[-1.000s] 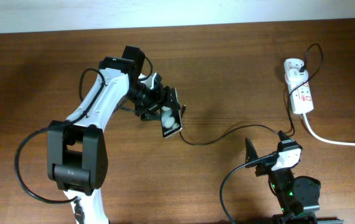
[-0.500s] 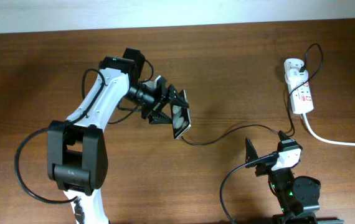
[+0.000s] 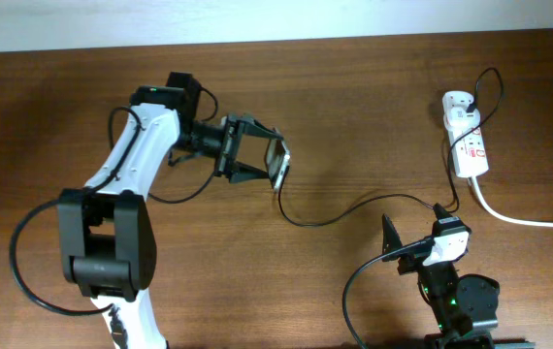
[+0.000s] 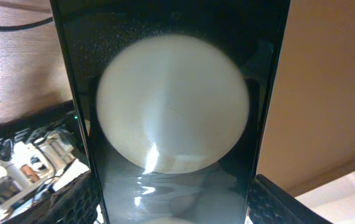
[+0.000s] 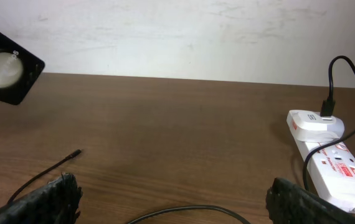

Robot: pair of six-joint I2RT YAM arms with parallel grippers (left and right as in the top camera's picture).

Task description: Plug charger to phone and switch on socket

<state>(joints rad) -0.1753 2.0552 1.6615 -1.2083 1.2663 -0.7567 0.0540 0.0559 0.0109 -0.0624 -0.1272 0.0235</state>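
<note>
My left gripper (image 3: 257, 160) is shut on the phone (image 3: 278, 163) and holds it above the table, left of centre. The glossy black phone fills the left wrist view (image 4: 171, 112), between the fingers (image 4: 171, 214). It also shows at the upper left of the right wrist view (image 5: 6, 71). The thin black charger cable (image 3: 325, 218) lies on the table, its tip (image 5: 76, 152) free and apart from the phone. The cable runs right to a plug in the white socket strip (image 3: 469, 145), also in the right wrist view (image 5: 336, 162). My right gripper (image 3: 414, 228) is open and empty (image 5: 177, 208).
A thick white cord (image 3: 529, 221) leaves the strip toward the right edge. The charger cable loops across the wood table (image 3: 354, 97) in front of my right gripper. A pale wall borders the far edge of the table.
My left arm has risen, lifting and turning the phone up off the spot near the cable's tip. The right arm has not moved.
</note>
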